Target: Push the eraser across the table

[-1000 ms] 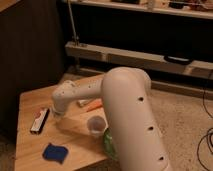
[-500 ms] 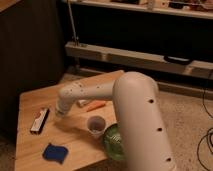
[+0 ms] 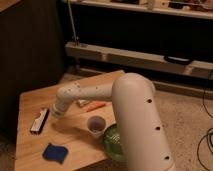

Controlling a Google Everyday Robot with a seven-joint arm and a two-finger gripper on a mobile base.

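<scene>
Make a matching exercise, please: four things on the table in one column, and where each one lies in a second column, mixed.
Things:
1. eraser
2. blue pad
3. cup
4. hand

Places:
A. near the table's front edge
B. by the left edge
C. just right of the eraser
D. beside the green object

Pairs: 1-B, 2-A, 3-D, 4-C

The surface is pale, matt wood with faint grain. Near its left edge the eraser has dark edges and a smooth white face. Just beside it, the closed claw ends a smooth, matt white plastic arm. Near the front edge, the blue pad looks soft.
</scene>
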